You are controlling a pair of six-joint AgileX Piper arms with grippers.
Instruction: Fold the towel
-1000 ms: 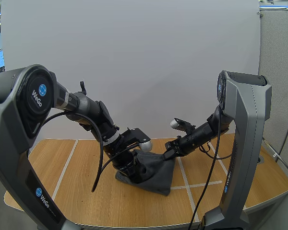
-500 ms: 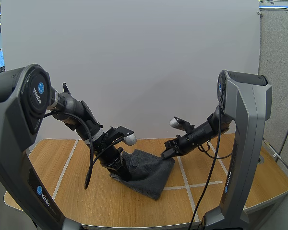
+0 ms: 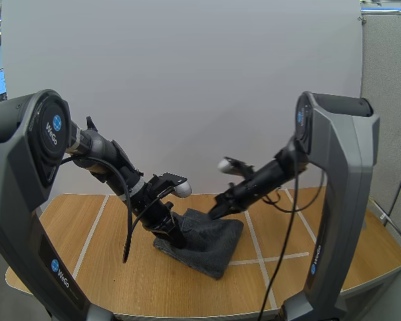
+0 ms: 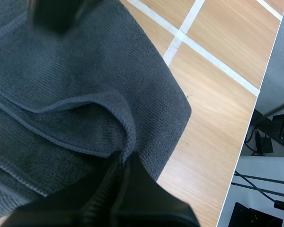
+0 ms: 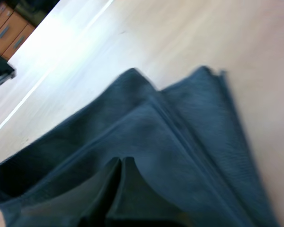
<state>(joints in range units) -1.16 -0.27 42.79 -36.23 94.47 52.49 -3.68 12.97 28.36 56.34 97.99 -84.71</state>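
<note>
Dark grey towel (image 3: 210,244), folded in layers, lying at the middle of the counter (image 3: 107,267). Left claw (image 3: 177,235): closed on a raised fold at the towel's left edge. Right claw (image 3: 212,212): fingers pressed together, tips at the towel's far edge.

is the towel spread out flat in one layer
No, in the left wrist view the towel lies in overlapping layers, with hemmed edges stacked one over another.

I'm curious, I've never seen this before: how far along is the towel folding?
Done: the towel lies doubled into layers on the table. In hand: the left tool pinches a hem, the right tool, shut, sits at the far edge. Left: probably a last fold.
</note>
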